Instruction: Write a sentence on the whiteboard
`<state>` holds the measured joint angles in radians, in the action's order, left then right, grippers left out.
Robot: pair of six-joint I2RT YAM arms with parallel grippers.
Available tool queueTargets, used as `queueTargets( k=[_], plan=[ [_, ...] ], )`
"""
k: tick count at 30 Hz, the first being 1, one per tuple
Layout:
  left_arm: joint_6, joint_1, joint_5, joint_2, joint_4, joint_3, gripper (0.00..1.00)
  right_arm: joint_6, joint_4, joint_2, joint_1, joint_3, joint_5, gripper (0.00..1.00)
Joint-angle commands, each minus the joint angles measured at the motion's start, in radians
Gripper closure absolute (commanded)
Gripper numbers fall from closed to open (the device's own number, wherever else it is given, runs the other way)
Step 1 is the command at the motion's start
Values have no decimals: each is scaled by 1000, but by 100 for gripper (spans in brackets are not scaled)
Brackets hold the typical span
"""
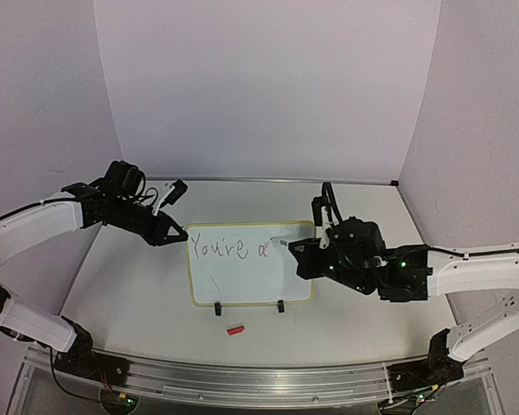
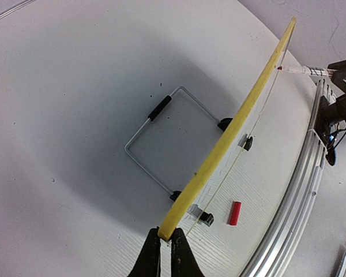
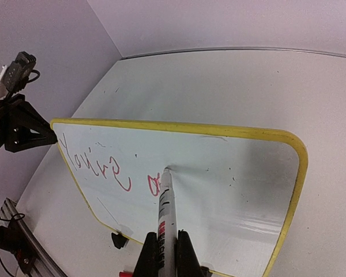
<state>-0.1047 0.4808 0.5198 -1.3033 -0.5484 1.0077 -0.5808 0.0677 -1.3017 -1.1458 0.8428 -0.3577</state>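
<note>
Whiteboard: the yellow-framed whiteboard [image 1: 251,281] stands in the middle of the table [image 1: 130,285], between the two arms, tilted back, with its two black feet [image 1: 281,306] on the near long edge.
Sentence: red handwriting [image 1: 218,251] along the board's far left reads "You're", followed by the start of an "a"; the rest of the board is blank but for a slanted stroke at the lower left.
Left gripper: the left gripper [image 2: 165,236] is pinched tight on the frame at the board's far left corner.
Right gripper: the right gripper [image 3: 166,245] is closed around a marker [image 3: 166,202], reaching in from the right.
Marker: its tip touches the board face right at the unfinished "a".
Stand: seen from the left wrist, a wire stand [image 2: 160,107] with a black sleeve lies flat on the table behind the board.
Cap: a small red cap [image 1: 234,329] lies on the table just near of the board's left foot.
Rail: an aluminium rail [image 1: 259,380] runs along the table's near edge.
</note>
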Motion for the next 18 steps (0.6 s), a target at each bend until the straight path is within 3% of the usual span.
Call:
queueTargets(
  k=[1,18],
  plan=[
    [-20,7,-33,-22,-49,13,100,-18,14,11,2,-10,-21,100],
    [-20,7,-29,-18,-48,12,100,-71,-47,-20,3,-30,35,100]
  ],
)
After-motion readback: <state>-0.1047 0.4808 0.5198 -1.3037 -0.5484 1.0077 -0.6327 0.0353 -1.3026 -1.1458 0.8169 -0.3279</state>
